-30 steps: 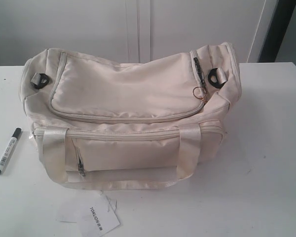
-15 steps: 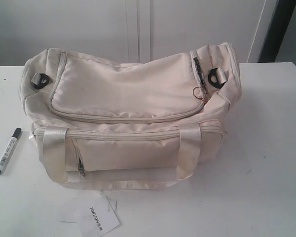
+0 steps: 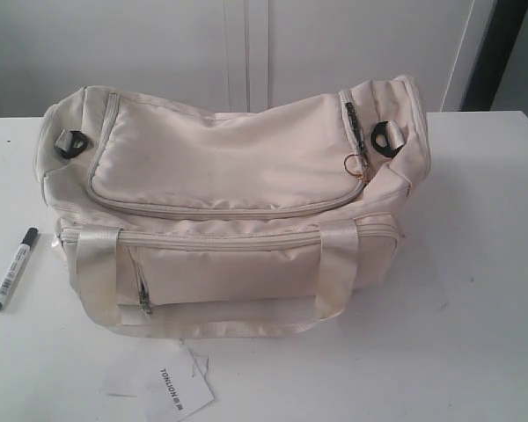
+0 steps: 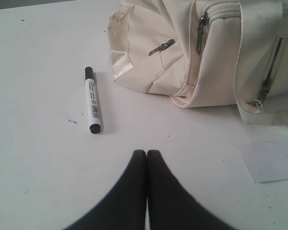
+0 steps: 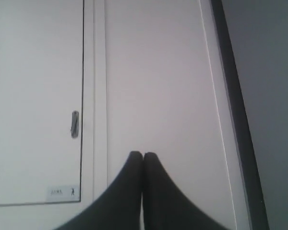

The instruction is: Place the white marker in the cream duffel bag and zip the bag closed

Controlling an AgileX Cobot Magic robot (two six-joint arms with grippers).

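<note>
Beside the cream duffel bag (image 3: 229, 202), seemingly zipped, the white marker (image 3: 12, 269) lies untouched, left gripper (image 4: 147, 152) and right gripper (image 5: 143, 154) clenched empty, so every step remains.

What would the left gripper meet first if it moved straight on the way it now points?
Likely the end of the bag, beyond bare table; the marker lies off that line. Depth is unclear, so the left gripper might touch table first.
</note>
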